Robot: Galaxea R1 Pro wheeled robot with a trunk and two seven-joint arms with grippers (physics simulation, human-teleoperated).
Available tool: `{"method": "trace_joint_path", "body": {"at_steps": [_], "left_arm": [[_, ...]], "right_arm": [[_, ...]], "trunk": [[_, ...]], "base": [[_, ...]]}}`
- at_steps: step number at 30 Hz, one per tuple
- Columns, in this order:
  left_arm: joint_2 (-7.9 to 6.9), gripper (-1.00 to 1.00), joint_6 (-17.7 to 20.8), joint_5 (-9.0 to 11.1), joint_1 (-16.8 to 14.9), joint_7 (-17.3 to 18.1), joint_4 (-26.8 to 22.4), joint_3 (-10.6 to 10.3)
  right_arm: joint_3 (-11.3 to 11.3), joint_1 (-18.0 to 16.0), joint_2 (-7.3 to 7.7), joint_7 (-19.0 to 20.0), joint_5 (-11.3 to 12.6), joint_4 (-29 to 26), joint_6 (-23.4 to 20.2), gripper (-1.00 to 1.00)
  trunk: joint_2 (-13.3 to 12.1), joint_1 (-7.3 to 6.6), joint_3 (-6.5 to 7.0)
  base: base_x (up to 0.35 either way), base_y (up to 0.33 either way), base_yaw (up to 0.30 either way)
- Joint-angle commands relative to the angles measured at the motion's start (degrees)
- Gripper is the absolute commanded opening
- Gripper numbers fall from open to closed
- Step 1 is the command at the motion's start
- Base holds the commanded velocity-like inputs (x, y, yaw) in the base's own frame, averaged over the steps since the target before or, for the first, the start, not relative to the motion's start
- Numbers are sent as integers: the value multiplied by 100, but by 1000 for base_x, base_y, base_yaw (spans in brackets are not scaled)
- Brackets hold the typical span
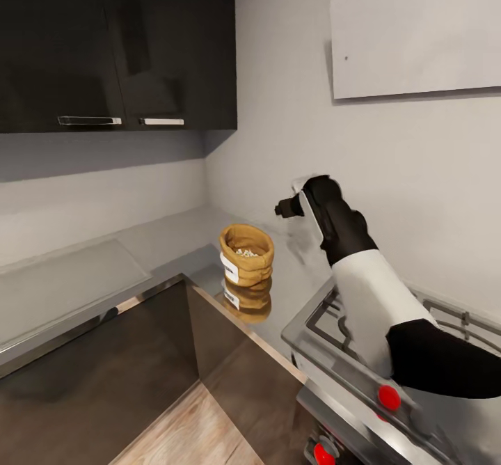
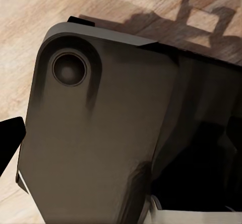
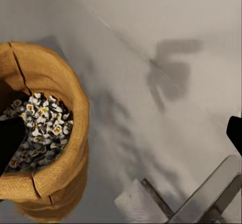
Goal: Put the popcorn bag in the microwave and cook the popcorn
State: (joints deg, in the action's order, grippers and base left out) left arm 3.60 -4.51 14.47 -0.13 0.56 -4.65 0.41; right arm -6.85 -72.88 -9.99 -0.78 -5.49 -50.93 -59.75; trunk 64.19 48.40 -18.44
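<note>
Head view: the right hand (image 1: 284, 208) hangs above the bench (image 1: 174, 239), just beside and above the one popcorn bag (image 1: 245, 255); its gap cannot be judged here. In the right wrist view its dark fingertips (image 3: 11, 138) stand wide apart, empty. The bag stands upright, mouth up, popcorn (image 3: 40, 128) visible inside. One gas hob (image 1: 390, 340) lies alongside, with two red knobs (image 1: 389, 397). Dark cabinets (image 1: 111, 47) hang overhead.

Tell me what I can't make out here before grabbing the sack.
- Right gripper: jaw opening, head view, too small and end-on.
- Popcorn bag far side, right wrist view: cut by frame edge.
- Label text: blurred.
- Gas hob: partly behind the right arm.
</note>
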Motion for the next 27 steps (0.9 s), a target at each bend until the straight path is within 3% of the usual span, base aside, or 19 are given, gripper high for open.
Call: {"method": "trace_joint_path", "body": {"at_steps": [1, 4, 8, 15, 27], "left_arm": [[1, 100, -14, 30, -3, 6, -1, 2], [1, 100, -14, 30, 2, 6, -1, 0], [1, 100, -14, 30, 2, 6, -1, 2], [1, 100, -7, 24, -2, 5, -1, 3], [1, 100, -6, 19, -3, 6, -1, 2]], "right_arm": [[18, -69, -1, 8, 57, 203, -25, 100], [63, -152, -1, 1, 328, 743, -25, 100], [74, -172, -1, -9, 552, 885, -25, 100], [70, -174, -1, -21, 595, 900, -25, 100], [52, -174, -1, -15, 610, 943, -25, 100]], "trunk": [[4, 0, -7], [4, 0, -7], [4, 0, -7], [4, 0, -7], [4, 0, -7]], "base": [[0, 0, 0], [0, 0, 0], [0, 0, 0], [26, 0, 0], [186, 0, 0]]}}
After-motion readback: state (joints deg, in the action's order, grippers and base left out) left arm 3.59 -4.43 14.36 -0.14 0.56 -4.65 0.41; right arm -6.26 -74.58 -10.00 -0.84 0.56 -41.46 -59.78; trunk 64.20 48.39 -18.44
